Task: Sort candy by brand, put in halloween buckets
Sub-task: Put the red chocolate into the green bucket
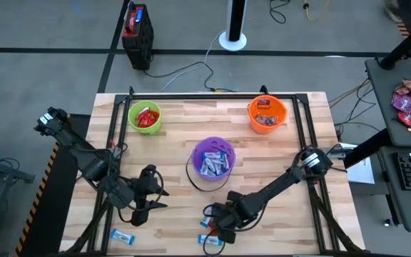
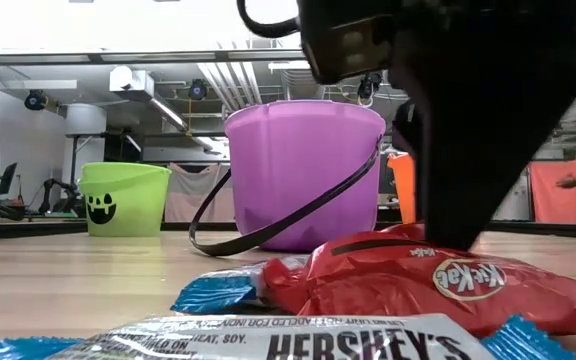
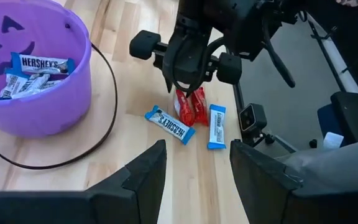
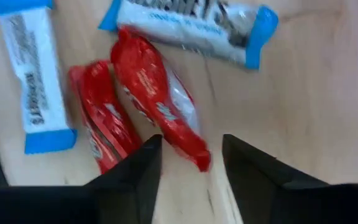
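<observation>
Wrappers reading HERSHEY'S (image 3: 170,124) and KitKat (image 2: 438,282) are lying beside the purple bucket (image 1: 213,160); the right gripper (image 4: 190,155), fingers apart, is straddling one red KitKat's end; the left gripper (image 3: 197,163) is hovering open nearby.

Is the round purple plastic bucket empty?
No, the round purple plastic bucket holds several blue-and-white wrapped candy bars, as the left wrist view shows.
</observation>
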